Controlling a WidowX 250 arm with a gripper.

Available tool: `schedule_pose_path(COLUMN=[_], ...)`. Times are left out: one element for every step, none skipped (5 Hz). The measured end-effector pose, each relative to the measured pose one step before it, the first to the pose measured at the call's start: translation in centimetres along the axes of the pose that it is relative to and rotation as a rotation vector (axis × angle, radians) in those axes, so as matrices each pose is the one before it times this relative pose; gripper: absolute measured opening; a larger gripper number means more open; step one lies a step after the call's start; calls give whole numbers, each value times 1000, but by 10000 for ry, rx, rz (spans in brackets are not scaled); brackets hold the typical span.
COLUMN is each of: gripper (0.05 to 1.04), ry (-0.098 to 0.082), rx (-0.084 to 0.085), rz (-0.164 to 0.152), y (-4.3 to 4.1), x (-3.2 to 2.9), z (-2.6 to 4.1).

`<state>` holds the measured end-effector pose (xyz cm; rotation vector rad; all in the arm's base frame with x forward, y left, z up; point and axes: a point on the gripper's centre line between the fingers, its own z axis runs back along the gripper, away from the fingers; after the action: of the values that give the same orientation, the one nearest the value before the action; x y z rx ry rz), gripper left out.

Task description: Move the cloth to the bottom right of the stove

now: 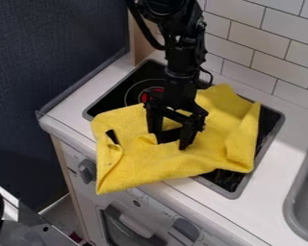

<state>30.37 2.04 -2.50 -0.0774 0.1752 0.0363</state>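
1. Across the stove point(113, 98) and over the front edge of the bench point(270, 168) lies the yellow cloth point(211, 151), beneath the tool point(171, 144).
2. The tool looks open, fingers apart, tips at the cloth's middle folds.
3. From the tool, the stove's bottom right corner point(232, 195) lies down and rightward; the drag should follow that diagonal.

The black gripper point(171, 139) hangs nearly upright, tips down, its two fingers point(189, 134) parted with a clear gap between them. A crossbar point(173, 115) spans the gripper just above that gap. Directly over it sits the wrist point(180, 86) – roughly in line with the tool – and higher up, the jointed arm point(184, 50), with a dark cable point(146, 30) bowing out beside it.
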Motion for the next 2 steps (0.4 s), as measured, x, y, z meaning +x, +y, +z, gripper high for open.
schedule_pose_path(gripper=[578, 303], ry=[-45, 28], rx=[24, 106], rz=[150, 6], y=[137, 15], x=[30, -35], z=[25, -8])
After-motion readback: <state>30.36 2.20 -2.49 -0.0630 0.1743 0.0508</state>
